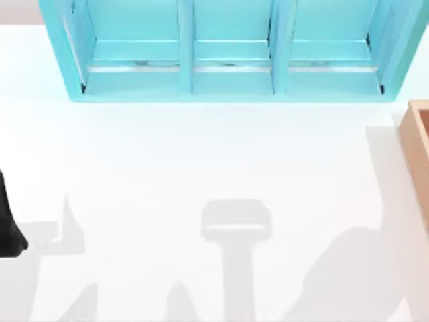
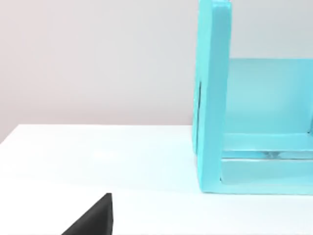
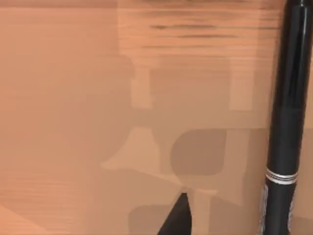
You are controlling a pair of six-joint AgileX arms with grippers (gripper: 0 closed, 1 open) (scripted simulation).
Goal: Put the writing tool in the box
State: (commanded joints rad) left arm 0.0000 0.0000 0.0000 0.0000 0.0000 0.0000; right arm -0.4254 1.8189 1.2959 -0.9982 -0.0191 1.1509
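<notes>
The writing tool (image 3: 288, 112), a slim black pen with a thin silver ring, shows in the right wrist view against the tan wooden floor of the box (image 3: 98, 122). A dark part of my right gripper (image 3: 178, 218) juts in close above that floor, apart from the pen. Whether the pen rests on the wood I cannot tell. In the top view the box (image 1: 417, 137) is cut off by the right edge of the picture. My left arm (image 1: 8, 228) stays parked at the left edge, and a dark wedge of the left gripper (image 2: 93, 220) shows in the left wrist view.
A large turquoise shelf unit (image 1: 228, 74) with several compartments stands along the back of the white table (image 1: 201, 168). Its side wall (image 2: 212, 98) rises ahead of the left wrist camera. Arm shadows fall on the front of the table.
</notes>
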